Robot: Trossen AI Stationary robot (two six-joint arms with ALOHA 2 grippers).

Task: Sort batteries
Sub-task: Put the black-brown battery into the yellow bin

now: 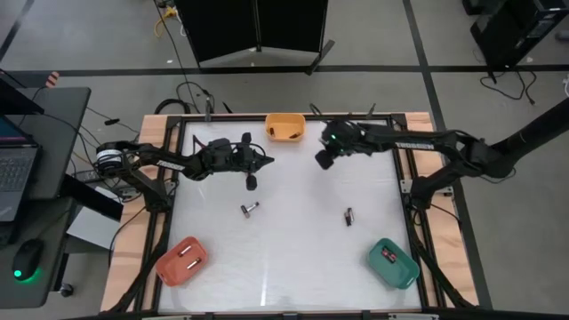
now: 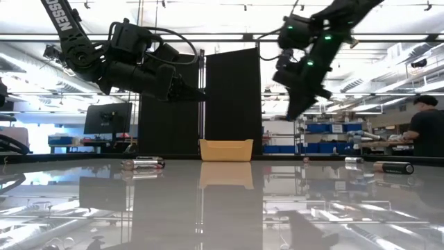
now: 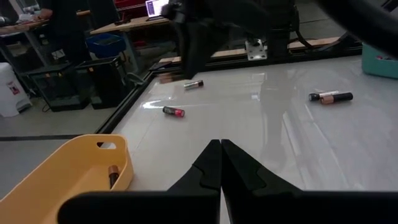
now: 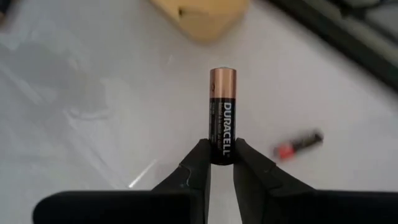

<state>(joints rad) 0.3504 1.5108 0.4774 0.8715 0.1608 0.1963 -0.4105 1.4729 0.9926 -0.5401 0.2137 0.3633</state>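
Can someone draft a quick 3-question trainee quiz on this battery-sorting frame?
1. True or false: the right gripper is shut on a Duracell battery.
2. How many batteries lie loose on the table in the high view? A) four B) five C) none
3. Fill in: the left gripper is ____ and holds nothing.

Key:
1. True. The battery stands upright between the fingers, near the orange bin.
2. A. Two batteries lie left of centre, two more right of centre; the rest seen there sit in bins.
3. Shut. Its fingers meet with nothing between them.
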